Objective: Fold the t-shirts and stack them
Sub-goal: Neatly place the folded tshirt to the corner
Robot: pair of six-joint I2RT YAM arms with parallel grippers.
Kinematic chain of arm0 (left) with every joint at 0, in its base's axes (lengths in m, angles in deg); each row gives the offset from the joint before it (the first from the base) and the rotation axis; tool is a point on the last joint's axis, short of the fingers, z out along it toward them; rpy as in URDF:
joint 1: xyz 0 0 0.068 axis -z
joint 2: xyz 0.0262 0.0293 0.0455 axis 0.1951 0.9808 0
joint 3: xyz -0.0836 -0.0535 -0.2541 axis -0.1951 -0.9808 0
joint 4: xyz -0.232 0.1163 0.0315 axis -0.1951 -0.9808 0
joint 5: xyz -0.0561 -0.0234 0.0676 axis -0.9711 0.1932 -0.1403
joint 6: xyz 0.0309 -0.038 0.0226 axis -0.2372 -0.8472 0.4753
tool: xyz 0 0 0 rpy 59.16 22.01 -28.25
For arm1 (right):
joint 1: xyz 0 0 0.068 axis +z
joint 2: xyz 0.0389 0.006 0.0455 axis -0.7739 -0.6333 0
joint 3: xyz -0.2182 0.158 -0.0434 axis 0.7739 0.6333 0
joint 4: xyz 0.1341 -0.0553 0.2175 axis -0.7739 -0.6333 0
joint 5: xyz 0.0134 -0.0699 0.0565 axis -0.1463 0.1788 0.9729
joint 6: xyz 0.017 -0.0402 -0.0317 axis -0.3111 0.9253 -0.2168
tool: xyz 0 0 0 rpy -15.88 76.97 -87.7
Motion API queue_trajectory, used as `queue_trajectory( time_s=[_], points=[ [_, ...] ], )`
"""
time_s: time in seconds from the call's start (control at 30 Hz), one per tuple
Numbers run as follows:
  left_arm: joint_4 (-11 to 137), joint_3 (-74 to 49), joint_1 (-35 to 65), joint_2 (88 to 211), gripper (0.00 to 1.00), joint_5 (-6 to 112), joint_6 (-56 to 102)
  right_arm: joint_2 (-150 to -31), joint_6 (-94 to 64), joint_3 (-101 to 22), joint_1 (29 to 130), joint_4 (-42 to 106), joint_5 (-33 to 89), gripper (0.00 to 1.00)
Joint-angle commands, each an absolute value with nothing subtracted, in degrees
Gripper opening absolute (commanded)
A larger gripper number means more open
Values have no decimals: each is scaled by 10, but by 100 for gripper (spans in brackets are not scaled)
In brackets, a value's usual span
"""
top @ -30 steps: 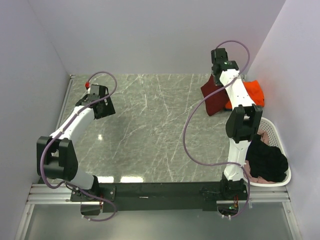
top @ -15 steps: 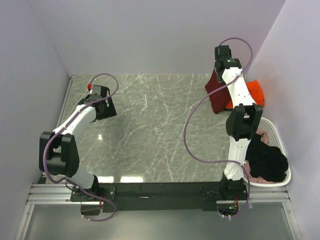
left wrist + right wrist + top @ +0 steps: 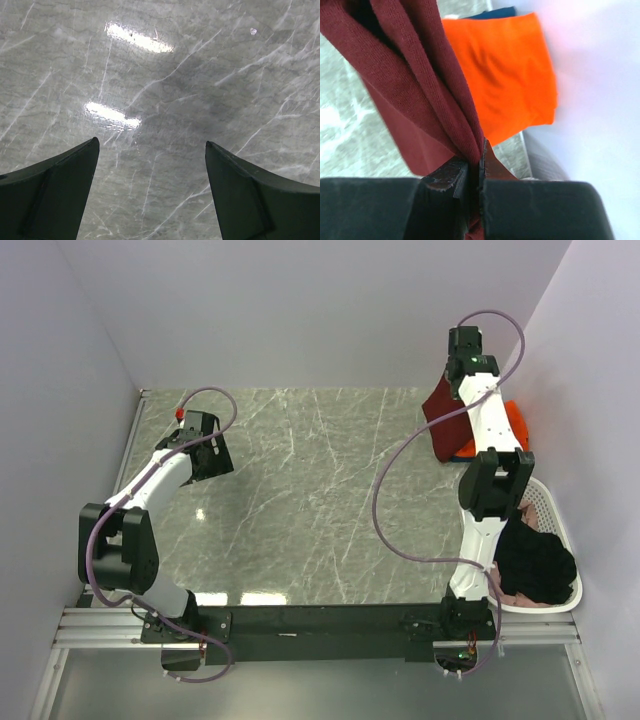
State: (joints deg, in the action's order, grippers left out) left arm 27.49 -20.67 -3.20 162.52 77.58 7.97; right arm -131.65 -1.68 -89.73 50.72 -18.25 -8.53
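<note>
My right jaws are pinching the maroon t-shirt [image 3: 415, 90], its folds filling the frame's upper left above them; my left jaws are gaping wide, empty.

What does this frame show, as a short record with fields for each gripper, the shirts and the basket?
left gripper: open, empty, over bare table
right gripper: shut on a bunched fold of the maroon shirt, at the far right corner
orange shirt: lying flat by the right wall, beside the maroon one
blue shirt: only an edge shows beyond the orange one
basket: near right, beside the right arm's base
black shirt: heaped in the basket
</note>
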Motion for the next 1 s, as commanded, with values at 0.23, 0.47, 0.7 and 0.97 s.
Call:
queue_trajectory(
  time_s=[0.23, 0.47, 0.7, 0.97],
  points=[
    [278, -200, -33, 1629, 92, 756, 74, -1298, 6, -910, 444, -79, -107, 0],
    [274, -198, -33, 1639, 92, 753, 73, -1337, 15, -894, 420, -38, -114, 0],
    [273, -196, -33, 1652, 91, 746, 74, -1378, 32, -876, 411, 2, -126, 1],
    [272, -195, -33, 1659, 91, 746, 74, -1410, 44, -853, 401, 39, -162, 4]
  ],
)
